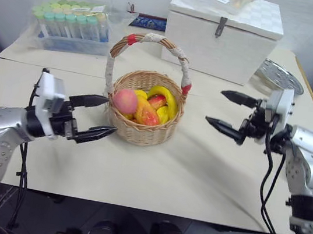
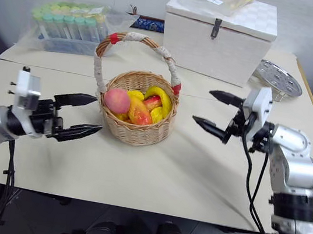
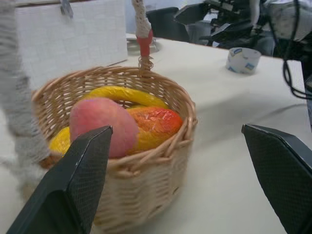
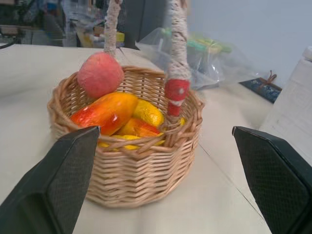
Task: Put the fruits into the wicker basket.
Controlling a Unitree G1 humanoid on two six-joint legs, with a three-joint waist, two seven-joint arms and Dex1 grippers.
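My left gripper [image 1: 92, 118] and right gripper [image 1: 231, 113] both hang level with fingers spread, empty — flanking the wicker basket [image 1: 141, 131] at frame centre on the desk [image 1: 195, 176]. Peach [image 1: 125, 100] and mango [image 1: 146, 112] lie inside. No writing is legible.

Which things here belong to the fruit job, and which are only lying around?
For the job:
- wicker basket
- peach, in the basket
- mango, in the basket

Lying about:
- white box
- bag of tubes
- metal disc

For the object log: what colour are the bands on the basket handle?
Red, at the right end and high on the left of the wicker basket's handle; clearest in the right wrist view.
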